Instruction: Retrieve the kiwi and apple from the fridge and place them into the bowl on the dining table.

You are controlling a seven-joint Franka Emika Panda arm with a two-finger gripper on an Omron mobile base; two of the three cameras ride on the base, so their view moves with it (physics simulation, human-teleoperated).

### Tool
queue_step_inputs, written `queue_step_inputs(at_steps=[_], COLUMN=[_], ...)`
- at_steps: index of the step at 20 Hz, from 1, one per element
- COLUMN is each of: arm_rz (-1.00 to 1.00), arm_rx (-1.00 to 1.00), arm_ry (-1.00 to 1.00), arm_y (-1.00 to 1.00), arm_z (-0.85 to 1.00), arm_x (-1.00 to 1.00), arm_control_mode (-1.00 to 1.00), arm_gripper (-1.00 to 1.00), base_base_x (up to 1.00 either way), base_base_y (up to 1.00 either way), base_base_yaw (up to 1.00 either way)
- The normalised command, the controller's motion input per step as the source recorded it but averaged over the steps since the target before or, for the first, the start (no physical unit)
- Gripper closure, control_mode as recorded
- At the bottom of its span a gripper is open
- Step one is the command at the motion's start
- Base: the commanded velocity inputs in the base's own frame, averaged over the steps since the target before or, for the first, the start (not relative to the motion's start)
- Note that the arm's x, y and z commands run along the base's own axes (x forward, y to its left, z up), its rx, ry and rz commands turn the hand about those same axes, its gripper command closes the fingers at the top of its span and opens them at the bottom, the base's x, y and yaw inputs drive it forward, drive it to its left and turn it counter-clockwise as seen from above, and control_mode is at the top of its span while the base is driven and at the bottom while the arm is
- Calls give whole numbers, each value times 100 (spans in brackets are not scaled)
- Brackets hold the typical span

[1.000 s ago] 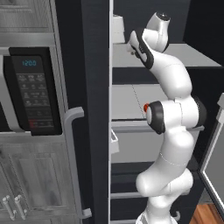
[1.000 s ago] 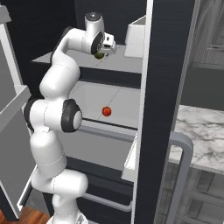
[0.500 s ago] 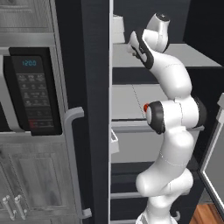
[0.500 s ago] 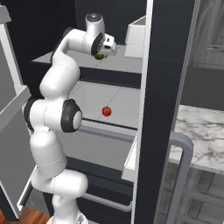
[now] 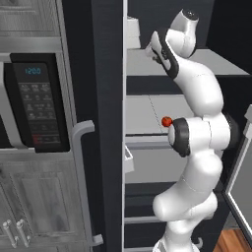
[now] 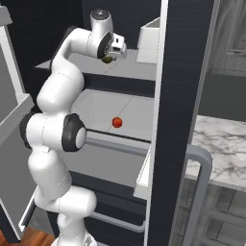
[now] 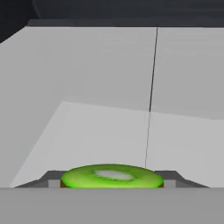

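Note:
On the upper shelf of the open fridge (image 6: 175,96), my gripper (image 6: 109,57) is shut on the kiwi (image 6: 106,60). In the hand view the kiwi (image 7: 109,176) shows its bright green cut face and sits tight between the two dark fingertips (image 7: 51,180), low over the light grey shelf. One shelf lower, the red apple (image 6: 116,122) lies by itself near the front edge; it appears as the apple (image 5: 167,121) beside my elbow. A corner of the marble dining table (image 6: 218,149) shows at the right. The bowl is out of view.
A white door bin sits just right of the gripper. The dark fridge door (image 5: 106,123) with its curved silver handle (image 5: 81,172) stands edge-on to the left of the arm. A black microwave (image 5: 34,106) sits in the grey cabinets.
The jaws have closed from wide open onto the kiwi. The arm has hardly moved, and the apple lies where it was.

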Motion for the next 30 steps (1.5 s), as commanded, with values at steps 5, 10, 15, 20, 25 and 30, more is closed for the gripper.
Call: queue_step_inputs(at_steps=[5,10,15,20,25,30], arm_rz=[0,0,0,0,0,0], arm_rx=[0,0,-1,0,0,-2], arm_ry=[-21,-14,-19,-7,0,0], arm_y=[1,3,5,0,0,0], arm_z=[-29,-2,0,9,25,17], arm_x=[-100,-100,-100,-98,-86,-78], arm_control_mode=[-100,-100,-100,-100,-100,-100], arm_gripper=[100,100,100,100,100,100], base_base_x=[0,0,0,0,0,0], base_base_y=[0,0,0,0,0,0], base_base_yaw=[0,0,0,0,0,0])
